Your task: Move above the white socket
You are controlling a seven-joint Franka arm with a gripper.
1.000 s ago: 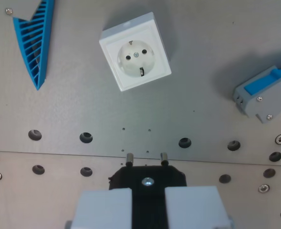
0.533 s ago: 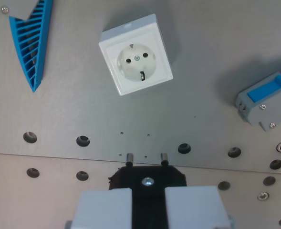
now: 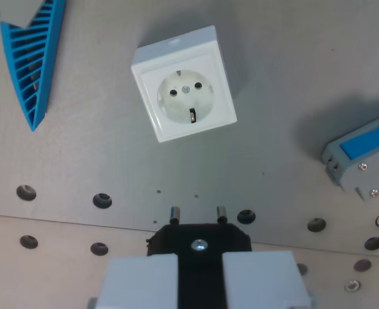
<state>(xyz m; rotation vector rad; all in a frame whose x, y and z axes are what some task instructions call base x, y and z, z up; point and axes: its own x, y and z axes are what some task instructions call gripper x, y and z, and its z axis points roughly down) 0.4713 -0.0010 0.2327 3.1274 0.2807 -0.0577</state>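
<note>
the white socket (image 3: 183, 84) is a tilted square box with a round face, two dark holes and a small screw. it sits on the grey table (image 3: 112, 154), up ahead of my gripper (image 3: 199, 273), which grips a black plug (image 3: 199, 239).

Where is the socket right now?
In the wrist view the socket sits upper centre on the grey plate, between the blue ribbed part and the grey-blue block, ahead of the plug.
</note>
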